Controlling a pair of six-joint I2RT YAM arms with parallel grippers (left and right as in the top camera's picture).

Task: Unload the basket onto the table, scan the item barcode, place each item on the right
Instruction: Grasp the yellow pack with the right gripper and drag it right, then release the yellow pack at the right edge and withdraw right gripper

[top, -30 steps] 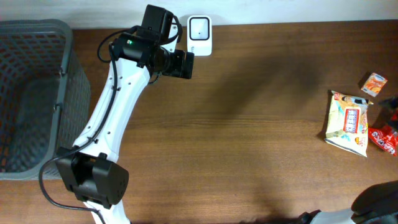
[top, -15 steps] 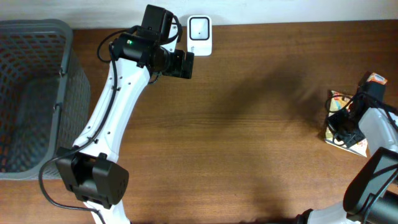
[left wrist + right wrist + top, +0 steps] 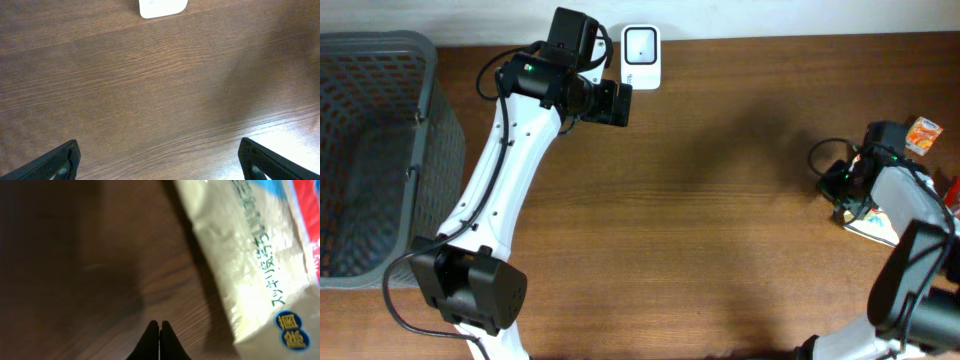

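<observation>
Hovering beside pouch (image 3: pixel 250 255), closed right claw (image 3: pixel 159 326) seems empty.

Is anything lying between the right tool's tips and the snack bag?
Nothing. In the right wrist view, only bare, shadowed table separates the shut right tool from the snack bag.

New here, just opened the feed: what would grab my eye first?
The long white left arm stretches up the brown wooden table, its open left gripper hovering near the white rectangular scanner at the far edge. At the right edge, the right gripper is shut, empty, beside a pale yellow printed snack bag. A grey mesh basket fills the left edge.
</observation>
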